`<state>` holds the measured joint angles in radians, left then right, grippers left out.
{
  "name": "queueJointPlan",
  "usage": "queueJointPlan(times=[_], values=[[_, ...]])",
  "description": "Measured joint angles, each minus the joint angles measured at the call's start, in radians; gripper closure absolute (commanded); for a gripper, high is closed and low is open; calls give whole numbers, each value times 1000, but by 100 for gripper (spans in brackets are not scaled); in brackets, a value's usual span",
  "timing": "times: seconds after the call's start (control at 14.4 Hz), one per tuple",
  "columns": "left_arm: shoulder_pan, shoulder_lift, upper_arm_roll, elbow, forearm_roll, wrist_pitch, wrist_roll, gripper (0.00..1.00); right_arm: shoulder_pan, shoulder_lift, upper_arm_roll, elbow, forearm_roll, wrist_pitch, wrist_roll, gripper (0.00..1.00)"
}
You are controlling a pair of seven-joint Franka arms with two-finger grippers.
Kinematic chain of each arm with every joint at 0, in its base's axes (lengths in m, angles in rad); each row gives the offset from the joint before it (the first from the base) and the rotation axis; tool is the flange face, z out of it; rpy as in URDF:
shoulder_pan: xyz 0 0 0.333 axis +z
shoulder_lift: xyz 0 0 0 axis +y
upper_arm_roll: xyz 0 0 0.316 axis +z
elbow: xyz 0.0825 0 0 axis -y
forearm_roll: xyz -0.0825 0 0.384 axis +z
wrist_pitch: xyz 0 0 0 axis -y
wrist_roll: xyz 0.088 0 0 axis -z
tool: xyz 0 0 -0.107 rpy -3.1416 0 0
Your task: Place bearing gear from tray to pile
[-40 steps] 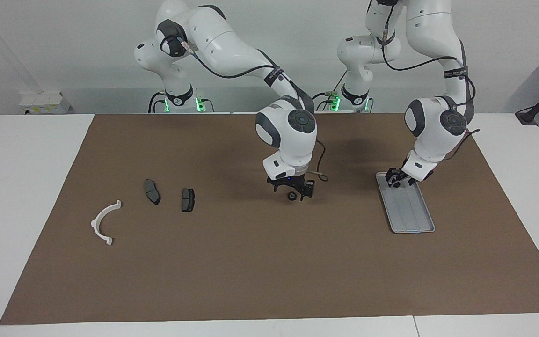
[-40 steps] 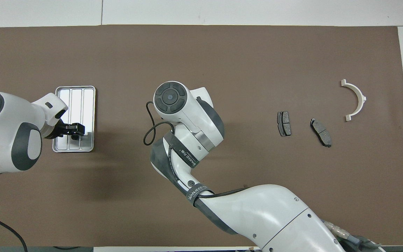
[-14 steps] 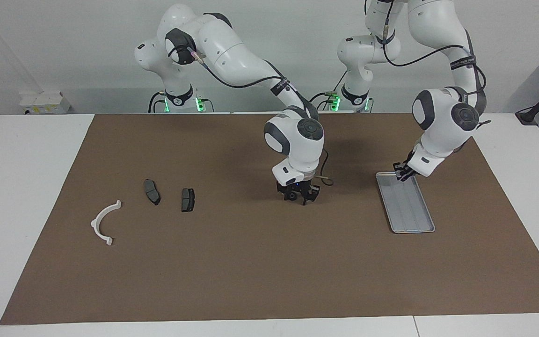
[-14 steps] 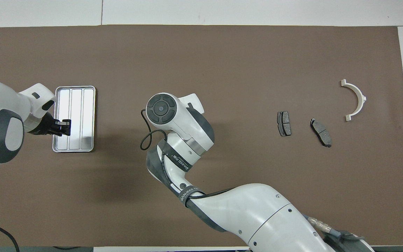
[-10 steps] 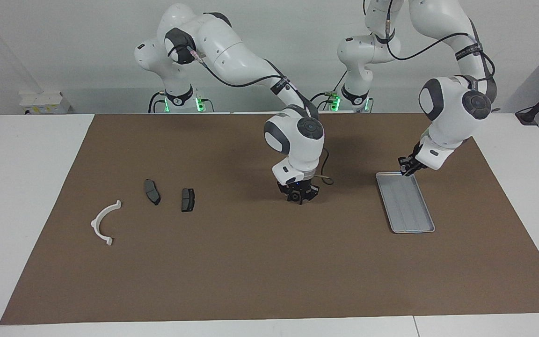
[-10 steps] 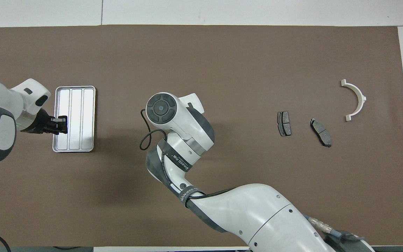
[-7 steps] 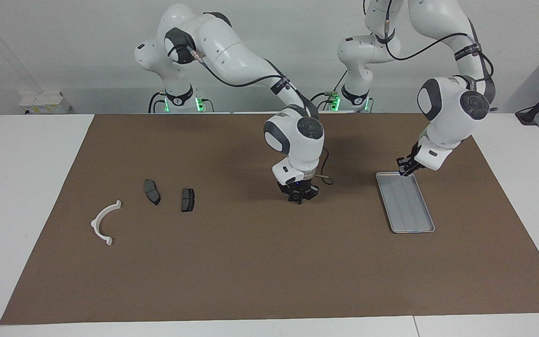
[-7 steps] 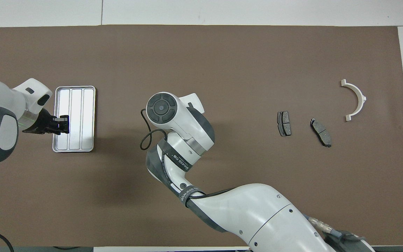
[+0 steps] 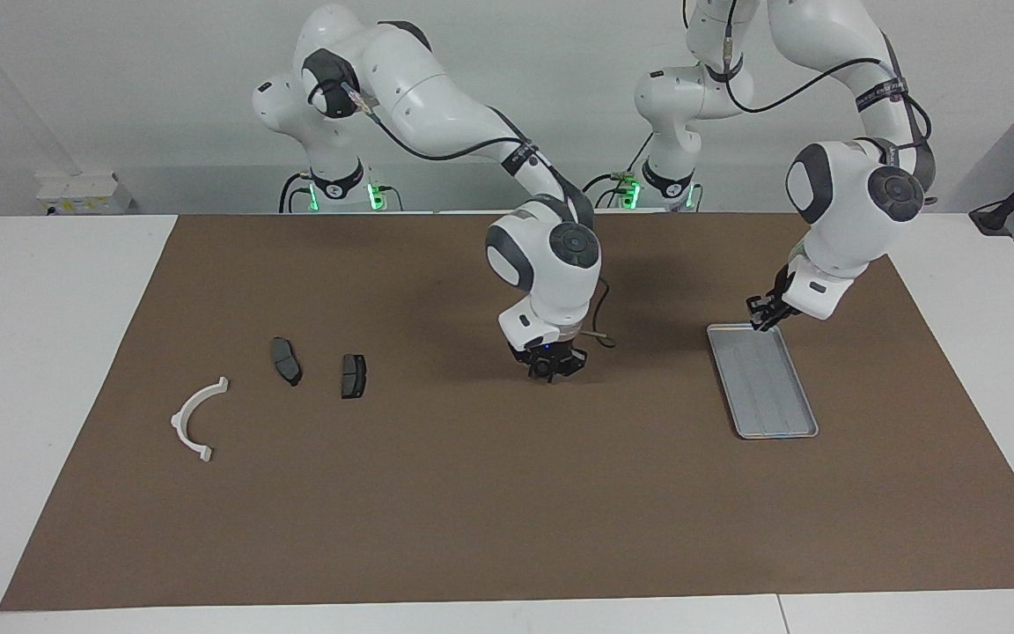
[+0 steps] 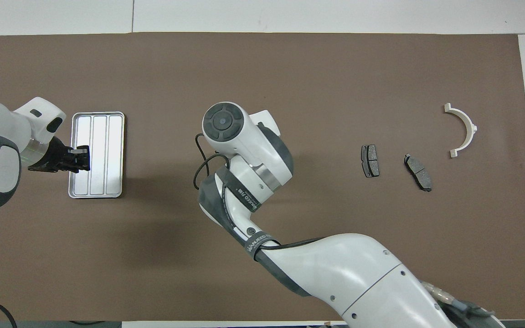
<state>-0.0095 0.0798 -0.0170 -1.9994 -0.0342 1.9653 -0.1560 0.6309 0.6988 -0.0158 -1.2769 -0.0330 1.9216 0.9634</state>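
The left gripper [image 10: 81,158] hangs over the tray's [image 10: 97,194] edge; two brake pads [image 10: 370,161] lie beside a white bracket [image 10: 463,130].

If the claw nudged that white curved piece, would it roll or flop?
The white curved bracket lies flat on the brown mat, so it would probably slide or pivot, not roll. Its arc holds shape unsupported, suggesting stiffness. It looks thin, so likely light.

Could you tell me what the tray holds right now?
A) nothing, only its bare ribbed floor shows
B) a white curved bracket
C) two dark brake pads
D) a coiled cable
A: the tray shows only its bare ribbed floor in both views, with the left gripper over its rim.
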Motion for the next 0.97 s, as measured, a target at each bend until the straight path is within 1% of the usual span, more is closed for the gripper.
queueJointPlan(times=[0.14, 0.21, 0.35, 0.49, 0.62, 0.69, 0.83, 0.97], values=[[-28, 0, -8, 14, -25, 0, -56, 100, -102, -80, -2, 30, 38, -125, -168, 100], [-62, 2, -11, 25, -31, 0, -120, 100, -165, -125, -1, 35, 53, -184, -273, 100], [-176, 11, -17, 56, -39, 14, -308, 100, -300, -192, -1, 36, 63, -268, -498, 100], [-309, 31, -24, 89, -48, 62, -497, 100, -424, -210, -3, 35, 64, -292, -708, 100], [-424, 82, -25, 127, -49, 99, -642, 100, -518, -201, -3, 26, 63, -264, -868, 100], [-472, 126, -24, 158, -49, 114, -698, 100, -552, -195, -3, 13, 61, -239, -923, 100], [-552, 247, -22, 226, -48, 168, -786, 100, -593, -182, -3, -50, 43, -135, -987, 100], [-583, 340, -19, 245, -31, 231, -813, 99, -609, -164, -3, -136, 19, 7, -1023, 100]])
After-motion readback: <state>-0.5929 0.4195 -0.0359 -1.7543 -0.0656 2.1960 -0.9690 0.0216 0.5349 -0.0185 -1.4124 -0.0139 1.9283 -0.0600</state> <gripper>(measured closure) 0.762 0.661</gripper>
